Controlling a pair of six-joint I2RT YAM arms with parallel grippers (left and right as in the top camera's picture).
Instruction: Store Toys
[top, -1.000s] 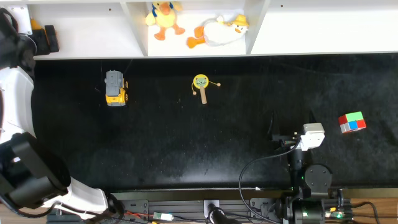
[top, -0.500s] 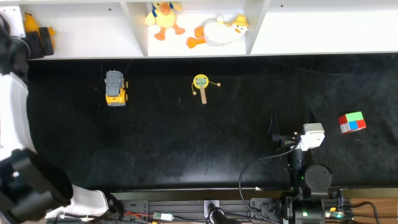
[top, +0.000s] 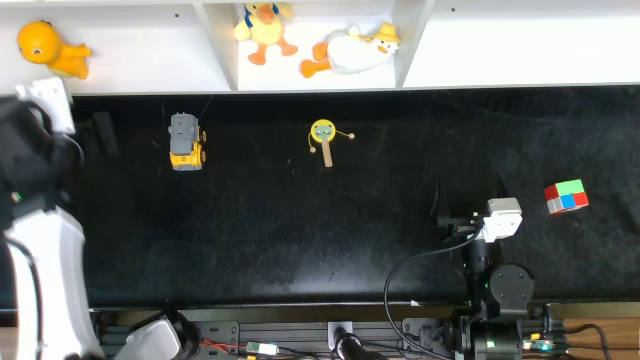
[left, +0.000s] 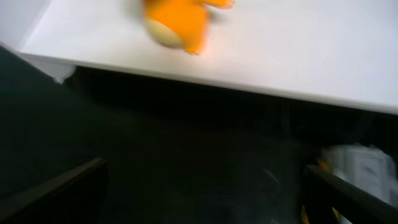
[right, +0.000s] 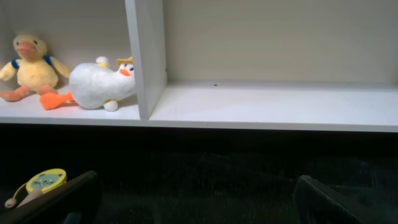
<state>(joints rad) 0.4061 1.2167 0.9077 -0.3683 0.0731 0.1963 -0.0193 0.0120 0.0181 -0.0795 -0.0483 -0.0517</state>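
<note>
Black and hard, the two fingers of the left claw (left: 202, 208) stand wide apart with nothing between them. The claw hangs over the left end of the black mat (top: 300, 230), close to the white shelf (top: 500, 45). Just ahead of it, in the shelf's left box, sits a smooth, round-headed orange toy (left: 177, 22). It rests on the flat white floor and does not touch the claw. Farther along the mat is a boxy toy truck (top: 185, 140), grey on top and yellow below.

The right claw (right: 196, 208) has dark fingers too. They are also spread wide and hold nothing. It sits well above the right side of the mat, near the front edge, and points at the shelf. Out in front of it, toward the middle of the mat, lies a small rattle drum (top: 323, 135). It has a round green and yellow face on a thin wooden stick, with a little bead at the side. Well apart, by the mat's right edge, is a blocky cube (top: 566, 196) with green, red and blue squares.

In the shelf's middle box are two soft, fluffy toys. A yellow plush duck (right: 28, 59) sits up with orange feet. Just beside it a fat white plush duck (right: 99, 84) lies on its side. It has an orange bill, orange feet and a little yellow hat.
</note>
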